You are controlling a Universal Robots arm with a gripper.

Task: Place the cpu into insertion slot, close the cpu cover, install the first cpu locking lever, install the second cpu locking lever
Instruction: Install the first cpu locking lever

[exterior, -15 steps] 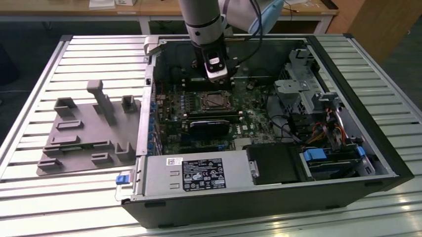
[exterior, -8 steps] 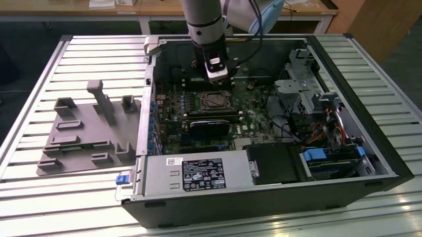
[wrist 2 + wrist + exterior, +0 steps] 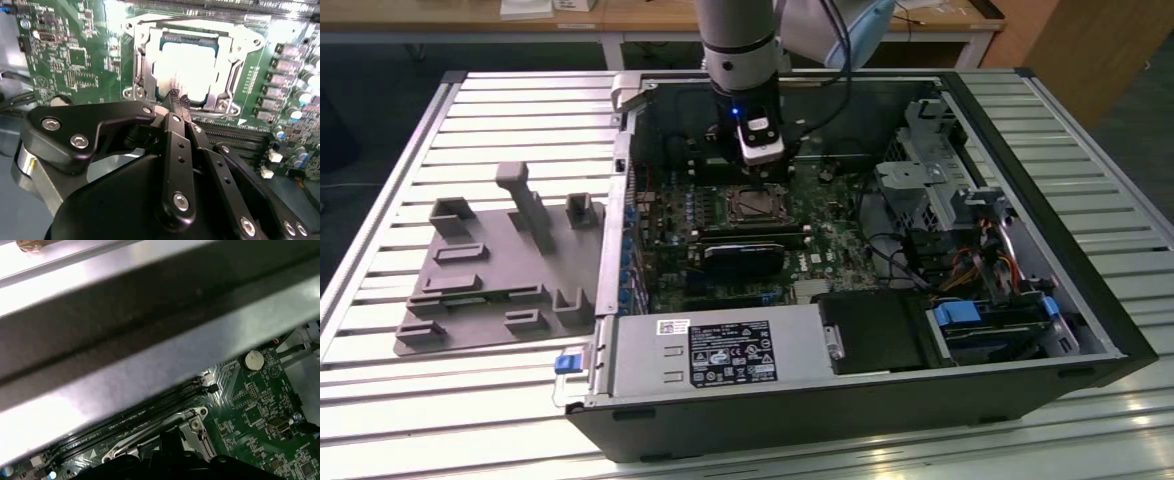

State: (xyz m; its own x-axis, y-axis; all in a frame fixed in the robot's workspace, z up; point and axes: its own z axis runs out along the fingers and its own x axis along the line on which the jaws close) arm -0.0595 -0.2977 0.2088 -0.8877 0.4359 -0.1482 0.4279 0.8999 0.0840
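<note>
The hand (image 3: 176,102) hangs directly over the socket on the green motherboard (image 3: 75,55), its two fingers drawn together to a narrow tip that holds nothing, poised just at the near edge of the cpu cover (image 3: 227,65). That cover, a thin silvery frame, lies flat and closed over the cpu (image 3: 182,62), whose pale square lid shows through the window; so the chip sits in its slot and the frame is down on it. The socket lies straight below and slightly ahead of the fingertips, square to the board. In the exterior view the arm reaches down into the open computer case (image 3: 1067,330), which rests on a slatted metal worktop (image 3: 494,120). Room is tight: memory slots (image 3: 235,137), a dark cooler (image 3: 744,258) and case walls crowd the socket.
</note>
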